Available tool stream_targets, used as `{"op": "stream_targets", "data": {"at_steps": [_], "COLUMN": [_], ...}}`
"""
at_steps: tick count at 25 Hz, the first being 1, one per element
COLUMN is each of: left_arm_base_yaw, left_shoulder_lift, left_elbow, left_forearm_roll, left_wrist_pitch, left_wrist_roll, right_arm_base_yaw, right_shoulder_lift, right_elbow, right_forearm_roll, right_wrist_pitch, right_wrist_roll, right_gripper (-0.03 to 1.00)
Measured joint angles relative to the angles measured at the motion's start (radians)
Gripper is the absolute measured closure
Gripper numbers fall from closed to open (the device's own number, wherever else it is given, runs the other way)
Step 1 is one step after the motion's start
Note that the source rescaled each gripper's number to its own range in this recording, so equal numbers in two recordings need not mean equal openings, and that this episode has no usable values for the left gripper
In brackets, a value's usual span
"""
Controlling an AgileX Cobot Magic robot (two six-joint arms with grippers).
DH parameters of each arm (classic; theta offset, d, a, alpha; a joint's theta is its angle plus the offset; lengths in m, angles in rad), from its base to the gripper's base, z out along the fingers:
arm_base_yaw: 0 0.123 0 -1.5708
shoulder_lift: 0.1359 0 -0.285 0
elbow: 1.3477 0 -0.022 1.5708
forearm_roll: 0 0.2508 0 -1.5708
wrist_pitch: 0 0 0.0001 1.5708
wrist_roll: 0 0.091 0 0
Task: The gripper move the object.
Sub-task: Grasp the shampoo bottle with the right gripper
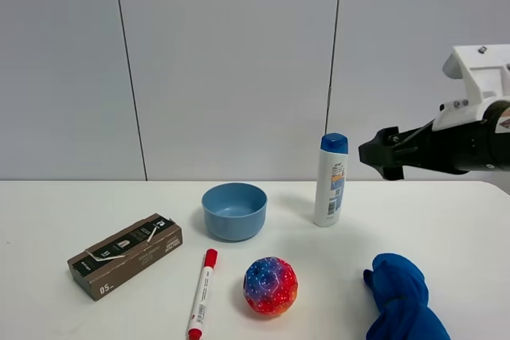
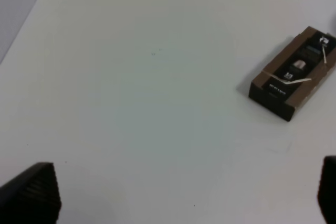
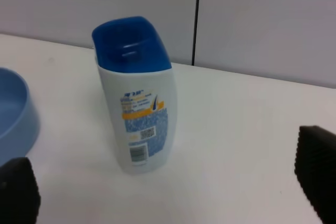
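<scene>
The object, a white shampoo bottle with a dark blue cap and a blue-orange label, stands upright on the white table toward the back. My right gripper hangs open in the air just to its right, about level with the cap and apart from it. In the right wrist view the bottle sits ahead of the gripper, whose two black fingertips stand wide with nothing between them. The left gripper shows only in the left wrist view, open over bare table.
A light blue bowl sits left of the bottle. A brown box lies at the left, also seen as the box. A red marker, a multicoloured ball and a blue cloth lie along the front.
</scene>
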Motion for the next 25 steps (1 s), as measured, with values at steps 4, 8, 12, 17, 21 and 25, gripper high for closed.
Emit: {"op": "stream_targets", "data": {"at_steps": [4, 8, 12, 17, 21, 25], "left_arm_base_yaw": [0.0, 0.0, 0.0, 0.0, 0.0, 0.0], "left_shoulder_lift": [0.0, 0.0, 0.0, 0.0, 0.0, 0.0], "left_elbow": [0.0, 0.0, 0.0, 0.0, 0.0, 0.0], "left_forearm_roll": [0.0, 0.0, 0.0, 0.0, 0.0, 0.0], "left_wrist_pitch": [0.0, 0.0, 0.0, 0.0, 0.0, 0.0], "left_wrist_roll": [0.0, 0.0, 0.0, 0.0, 0.0, 0.0], "right_arm_base_yaw": [0.0, 0.0, 0.0, 0.0, 0.0, 0.0], "right_shoulder_lift": [0.113, 0.205, 0.273, 0.336, 0.364, 0.382], "right_elbow": [-0.001, -0.002, -0.003, -0.003, -0.003, -0.03], "right_forearm_roll": [0.031, 0.04, 0.042, 0.042, 0.042, 0.039], "right_wrist_pitch": [-0.122, -0.234, -0.296, -0.374, -0.423, -0.432], "right_wrist_roll": [-0.036, -0.048, -0.048, -0.048, -0.048, -0.048], "right_gripper": [-0.03, -0.03, -0.03, -0.03, -0.03, -0.03]}}
